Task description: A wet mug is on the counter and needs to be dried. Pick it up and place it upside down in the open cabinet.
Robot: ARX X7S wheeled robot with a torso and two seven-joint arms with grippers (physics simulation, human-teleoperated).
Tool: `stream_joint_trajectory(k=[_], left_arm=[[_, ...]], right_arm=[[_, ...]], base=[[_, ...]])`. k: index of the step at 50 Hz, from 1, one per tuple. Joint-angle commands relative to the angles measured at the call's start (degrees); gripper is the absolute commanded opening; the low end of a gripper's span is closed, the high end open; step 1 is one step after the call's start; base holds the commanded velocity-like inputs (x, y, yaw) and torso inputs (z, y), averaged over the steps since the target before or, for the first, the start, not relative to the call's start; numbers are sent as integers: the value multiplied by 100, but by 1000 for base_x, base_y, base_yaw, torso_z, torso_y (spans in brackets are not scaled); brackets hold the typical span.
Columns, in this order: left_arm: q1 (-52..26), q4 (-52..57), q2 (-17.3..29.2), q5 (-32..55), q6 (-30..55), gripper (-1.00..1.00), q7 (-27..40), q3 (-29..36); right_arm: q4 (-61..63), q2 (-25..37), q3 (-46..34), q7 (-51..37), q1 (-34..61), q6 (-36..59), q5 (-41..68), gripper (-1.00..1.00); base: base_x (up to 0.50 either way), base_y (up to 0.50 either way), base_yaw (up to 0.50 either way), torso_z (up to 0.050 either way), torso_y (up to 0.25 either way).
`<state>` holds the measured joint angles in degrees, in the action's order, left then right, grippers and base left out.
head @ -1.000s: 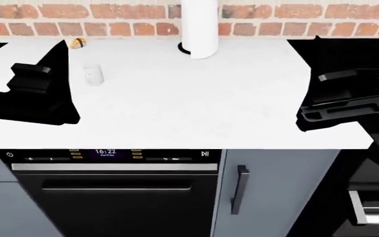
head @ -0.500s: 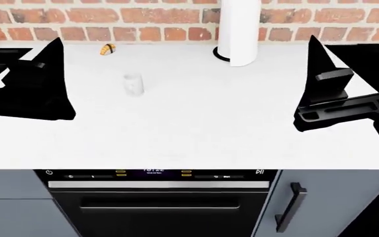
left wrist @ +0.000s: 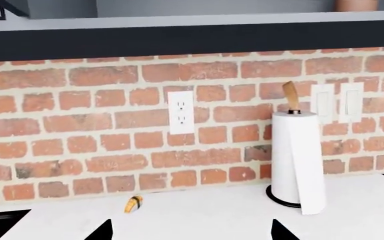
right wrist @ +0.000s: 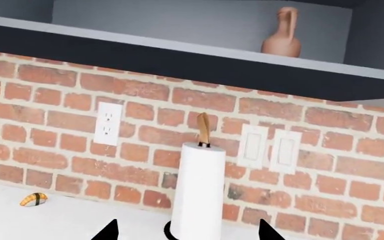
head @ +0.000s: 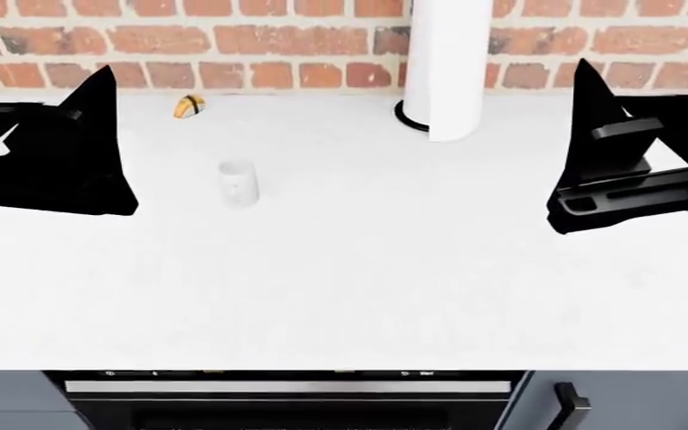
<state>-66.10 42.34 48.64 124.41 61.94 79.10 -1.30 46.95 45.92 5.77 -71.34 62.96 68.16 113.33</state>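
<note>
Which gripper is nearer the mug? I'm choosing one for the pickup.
Left. The left gripper is still short of the mug, but closer; the right gripper is across the counter.

Left gripper and right gripper: flat matte-black angular silhouettes with pointed, triangular finger tips

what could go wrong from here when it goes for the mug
1. The mug is white on a white counter and shows in neither wrist view, so the left gripper may be lined up poorly.
2. Its glossy round side could slip or tip if pinched off-centre.
3. The paper towel roll and the small orange object stand near enough to be knocked by a wide swing.
</note>
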Motion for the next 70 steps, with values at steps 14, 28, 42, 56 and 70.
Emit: stream_joint_trajectory(k=[14, 28, 42, 56, 70], left_arm=[[174, 53, 56, -139, -54, 100, -148, -12], [169, 41, 136, -83, -151, 100, -111, 74], [486, 79, 121, -289, -141, 100, -240, -11], [959, 104, 263, -218, -171, 100, -251, -37], [1403, 292, 340, 181, -438, 100, 251, 572]], right_arm=[[22, 82, 3, 77, -22, -62, -65, 100], [56, 164, 7, 83, -37, -119, -34, 100], [76, 235, 53, 113, -91, -171, -39, 100], [90, 260, 96, 176, -286, -145, -163, 100], [90, 213, 247, 370, -536, -111, -403, 100]], base=[[259, 0, 0, 0, 0], [260, 0, 0, 0, 1], [256, 0, 0, 0, 1], [155, 0, 0, 0, 1], [0, 0, 0, 0, 0]])
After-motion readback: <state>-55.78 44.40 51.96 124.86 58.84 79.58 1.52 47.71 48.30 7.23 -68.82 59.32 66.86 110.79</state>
